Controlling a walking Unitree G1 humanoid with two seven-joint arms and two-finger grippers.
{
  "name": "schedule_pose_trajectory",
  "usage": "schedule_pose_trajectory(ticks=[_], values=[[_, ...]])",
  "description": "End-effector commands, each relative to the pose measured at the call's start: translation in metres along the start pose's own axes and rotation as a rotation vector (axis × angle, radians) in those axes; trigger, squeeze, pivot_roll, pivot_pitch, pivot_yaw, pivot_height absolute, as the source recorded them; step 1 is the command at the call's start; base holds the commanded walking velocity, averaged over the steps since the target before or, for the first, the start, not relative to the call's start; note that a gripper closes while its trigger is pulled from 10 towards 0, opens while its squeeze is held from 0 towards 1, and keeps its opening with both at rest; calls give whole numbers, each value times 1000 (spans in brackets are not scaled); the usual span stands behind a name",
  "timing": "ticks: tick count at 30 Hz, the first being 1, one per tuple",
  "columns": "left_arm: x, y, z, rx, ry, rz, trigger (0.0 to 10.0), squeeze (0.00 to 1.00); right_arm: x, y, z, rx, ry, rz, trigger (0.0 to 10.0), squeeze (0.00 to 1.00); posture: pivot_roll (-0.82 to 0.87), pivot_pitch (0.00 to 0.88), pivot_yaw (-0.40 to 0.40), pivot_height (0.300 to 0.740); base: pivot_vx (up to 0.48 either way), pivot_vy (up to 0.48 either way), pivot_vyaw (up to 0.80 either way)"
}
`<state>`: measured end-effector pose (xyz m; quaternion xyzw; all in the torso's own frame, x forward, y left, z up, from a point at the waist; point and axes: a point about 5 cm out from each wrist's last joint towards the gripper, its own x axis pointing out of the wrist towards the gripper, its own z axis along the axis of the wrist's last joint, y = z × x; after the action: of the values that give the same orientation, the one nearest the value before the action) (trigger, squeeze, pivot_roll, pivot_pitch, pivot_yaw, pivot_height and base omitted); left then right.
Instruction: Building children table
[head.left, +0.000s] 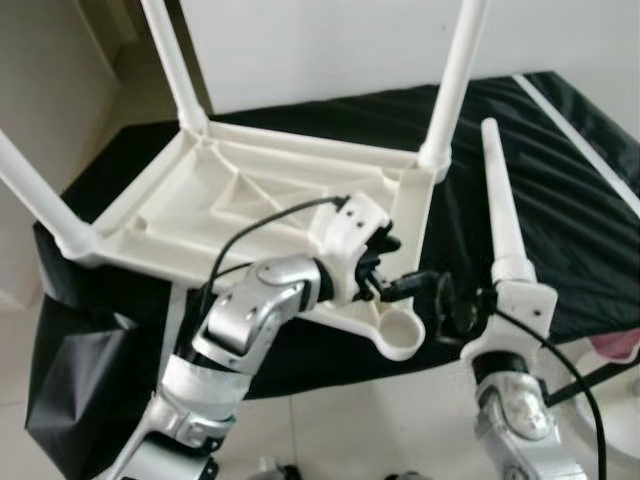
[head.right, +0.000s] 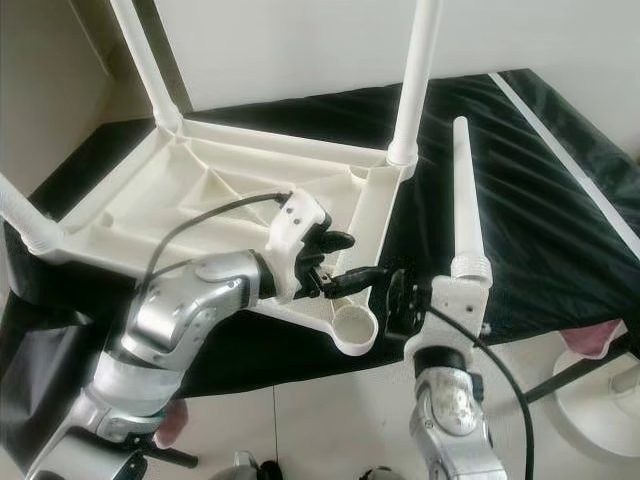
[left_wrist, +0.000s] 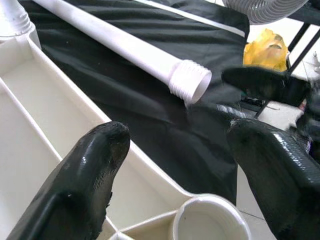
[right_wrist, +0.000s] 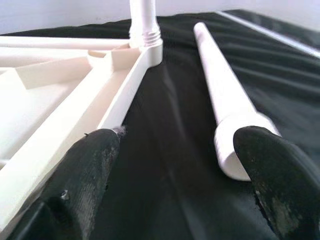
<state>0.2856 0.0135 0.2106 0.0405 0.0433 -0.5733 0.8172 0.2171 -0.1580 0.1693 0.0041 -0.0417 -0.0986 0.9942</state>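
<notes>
Your right gripper (right_wrist: 172, 185) is spread wide over the black cloth (right_wrist: 165, 150). One finger (right_wrist: 75, 185) sits by the table frame (right_wrist: 65, 100), the other perhaps touching the loose leg (right_wrist: 225, 100).

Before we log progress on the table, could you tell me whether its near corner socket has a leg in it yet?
Empty: the near corner socket shows an open round hole, and the loose leg lies on the black cloth beside it.

You've got a black-covered surface (head.left: 560, 200) carrying the upturned white table (head.left: 250, 200) and a loose leg (head.left: 503, 215) beside it.
</notes>
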Motion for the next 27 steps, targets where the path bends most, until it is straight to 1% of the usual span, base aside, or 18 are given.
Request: schedule_pose_trajectory(ticks=[1, 2, 4, 5, 7, 9, 10, 11, 12, 13, 14, 16, 17, 18, 19, 21, 22, 27], values=[[-1, -5, -1, -5, -10, -59, 10000, 0, 7, -3, 4, -54, -34, 4, 10000, 0, -5, 73, 62, 740, 0, 0, 0], [-2, -5, -2, -9, -11, -62, 10000, 0, 10, -4, 8, -82, -65, 7, 10000, 0, -5, 73, 62, 740, 0, 0, 0], [-2, -8, -6, -16, 5, -66, 10000, 0, 22, -13, 11, -14, -51, -60, 10000, 0, -2, 69, 62, 740, 0, 0, 0], [-2, -8, -6, -16, 5, -66, 10000, 0, 22, -13, 11, -14, -51, -60, 10000, 0, -2, 69, 62, 740, 0, 0, 0], [-4, -12, -11, -9, 28, -80, 10000, 0, 37, -23, 17, 19, -55, -104, 10000, 0, -2, 69, 62, 740, 0, 0, 0], [-5, -13, -13, 13, 32, -73, 10000, 0, 50, -33, 21, -34, -59, -143, 10000, 0, 0, 65, 65, 740, 0, 0, 0], [-5, -13, -13, 13, 32, -73, 10000, 0, 50, -33, 21, -34, -59, -143, 10000, 0, 0, 65, 65, 740, 0, 0, 0], [-5, -10, -11, 30, 25, -48, 10000, 0, 54, -36, 21, -26, -48, -153, 10000, 0, 4, 67, 63, 740, 0, 0, 0], [-7, 3, -6, 19, 21, 10, 10000, 0, 63, -45, 18, -16, 4, -181, 10000, 0, 7, 73, 60, 740, 0, 0, 0], [-8, 8, -4, 16, 19, 29, 10000, 0, 67, -50, 17, -15, 23, -197, 10000, 0, 7, 73, 60, 740, 0, 0, 0], [-8, 8, -4, 16, 19, 29, 10000, 0, 67, -50, 17, -15, 23, -197, 10000, 0, 7, 73, 60, 740, 0, 0, 0], [-11, 14, -1, 16, 18, 40, 10000, 0, 72, -53, 17, -38, 41, -209, 10000, 0, 8, 77, 60, 740, 0, 0, 0], [-14, 17, 2, 18, 18, 40, 10000, 0, 76, -58, 19, -17, 43, -238, 10000, 0, 8, 80, 61, 740, 0, 0, 0], [-14, 17, 2, 18, 18, 40, 10000, 0, 76, -58, 19, -17, 43, -238, 10000, 0, 8, 80, 61, 740, 0, 0, 0], [-21, 28, 9, 37, 13, 69, 10000, 0, 86, -68, 26, 56, 54, -280, 10000, 0, 10, 94, 63, 740, 0, 0, 0], [-26, 36, 14, 37, 5, 93, 10000, 0, 94, -76, 33, 91, 53, -305, 10000, 0, 10, 100, 64, 740, 0, 0, 0], [-31, 40, 15, 45, 13, 102, 10000, 0, 101, -81, 35, 104, 84, -324, 10000, 0, 10, 108, 63, 740, 0, 0, 0], [-35, 41, 16, 60, 21, 106, 10000, 0, 107, -82, 40, 121, 101, -306, 10000, 0, 5, 120, 63, 740, 0, 0, 0]])
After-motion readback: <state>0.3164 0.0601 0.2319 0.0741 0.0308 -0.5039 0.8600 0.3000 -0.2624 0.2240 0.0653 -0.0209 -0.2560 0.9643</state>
